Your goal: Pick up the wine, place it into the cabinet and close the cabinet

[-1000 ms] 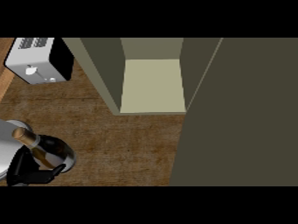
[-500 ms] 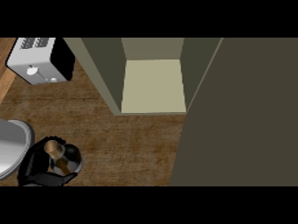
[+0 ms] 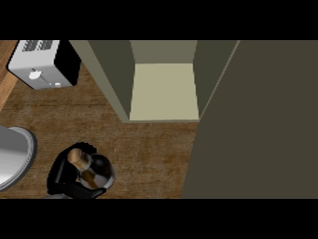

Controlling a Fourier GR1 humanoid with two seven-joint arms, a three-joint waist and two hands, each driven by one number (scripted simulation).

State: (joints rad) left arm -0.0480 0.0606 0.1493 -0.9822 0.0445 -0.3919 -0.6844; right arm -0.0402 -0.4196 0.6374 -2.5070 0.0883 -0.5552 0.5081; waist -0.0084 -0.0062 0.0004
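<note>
Presently, head view, step in hand: the carrying step, by my judgement; the wine (image 3: 86,169) was already taken up and not yet inside the cabinet (image 3: 162,91).
Head view, left hand: the left hand (image 3: 66,179) showed at the lower left, its black fingers curled round the wine, so it was gripping the bottle.
Head view, right hand: it did not show anywhere.
Head view, wine: a dark bottle with a tan neck, seen from above and leaning, its neck pointing up and to the left; it was over the bench (image 3: 148,144), well apart from the cabinet opening and to its lower left.
Head view, cabinet: it stood open, its pale floor bare as far as could be seen; nothing stood in it.
Head view, cabinet door: the door (image 3: 265,121) was swung wide and filled the right side of the view.
Head view, other things: a toaster (image 3: 43,63) sat at the upper left on the bench; a grey rounded shape (image 3: 3,158) lay at the left edge, likely a metal container, though I could not tell for sure.
Head view, next move: it seemed to call for carrying the wine up and to the right, past the cabinet's near wall, setting it upright on the pale floor, releasing it, then swinging the door shut.
</note>
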